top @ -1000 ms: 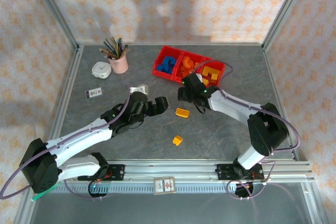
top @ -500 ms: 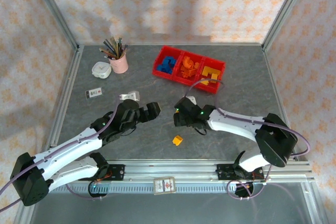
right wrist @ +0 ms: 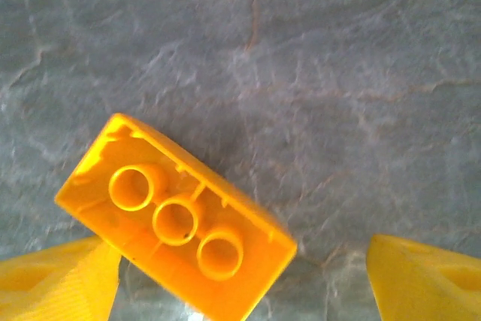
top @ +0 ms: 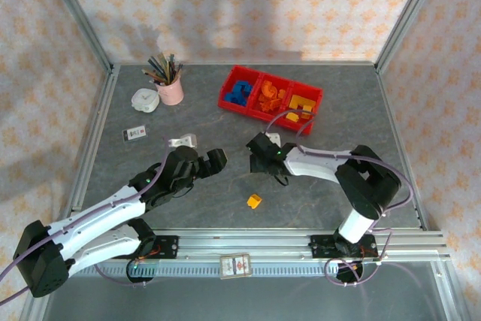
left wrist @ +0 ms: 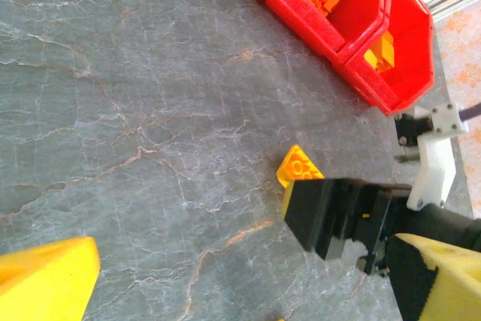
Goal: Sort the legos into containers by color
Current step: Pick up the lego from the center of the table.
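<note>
Swung from the three joined red plastic bins (left wrist: pixel 406 50) down low over the grey marbled table (top: pixel 218 201) since a second ago, a small orange-yellow plastic brick (top: pixel 254 201) lying near, pink pencil cup (top: pixel 171 93) and white round dish (top: pixel 144 100) well apart at far left. Stands with right pincer (top: pixel 262 157) spread open astride a yellow rectangular plastic brick (right wrist: pixel 176 238), hollow side up, one fingertip (right wrist: pixel 52 276) just beside its end, gripping nothing, with left pincer (top: pixel 213 160) likewise wide open, empty. Leaves bare table on every side.

containers (top: pixel 237 109): rear centre | pencil cup (top: pixel 170 92): left of containers | loose lego (top: pixel 255 201): before containers, well apart
</note>
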